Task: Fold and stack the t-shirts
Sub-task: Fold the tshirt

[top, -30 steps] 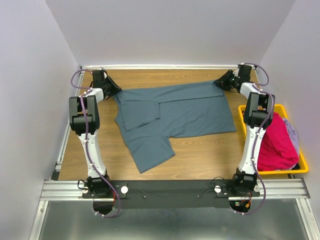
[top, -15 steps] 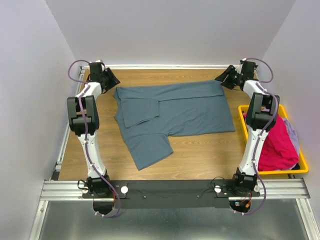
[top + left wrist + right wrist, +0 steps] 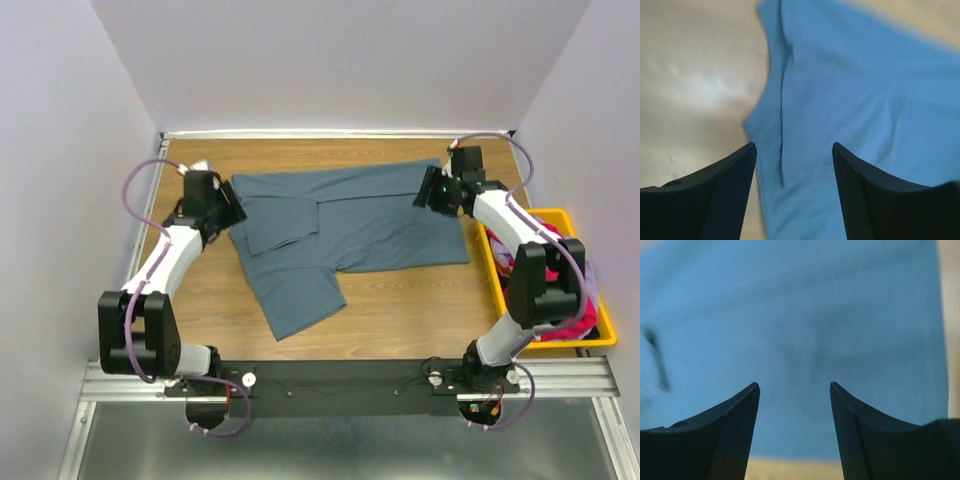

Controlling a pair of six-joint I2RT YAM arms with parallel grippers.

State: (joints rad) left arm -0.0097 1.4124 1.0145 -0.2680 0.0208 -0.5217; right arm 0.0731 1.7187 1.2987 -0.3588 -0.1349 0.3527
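- Top external view: the slate blue-grey t-shirt (image 3: 350, 225) lies spread across the wooden surface (image 3: 400, 310). A sleeve panel is turned in over its chest and one flap trails towards the near edge.
- The left end effector (image 3: 230, 210) sits at the shirt's left edge and the right end effector (image 3: 428, 192) at its right edge. This looks like a two-handed set-up, with each arm at one side so the cloth can be lifted evenly for the next fold.
- The magenta-pink t-shirt (image 3: 565, 300) waits bunched in the yellow bin (image 3: 560, 343) at the right, so the stack has not been started.
- Left wrist view: the jaws stand apart with nothing between them. Below the gap is the shirt's edge and a shallow crease, with bare surface to the left. The end effector seems lined up on the hem, not gripping it.
- Right wrist view: the jaws are likewise spread and empty, hanging over flat blue cloth. A strip of surface shows past the hem at the right and bottom. The cloth is blurred but the tips are sharp, held clear of the fabric.
- Against a second ago: both arms were stretched to the shirt's far corners. They have since drawn back towards the middle of its sides, and the left arm's elbow has swung near and low. The shirt itself lies much as it did.
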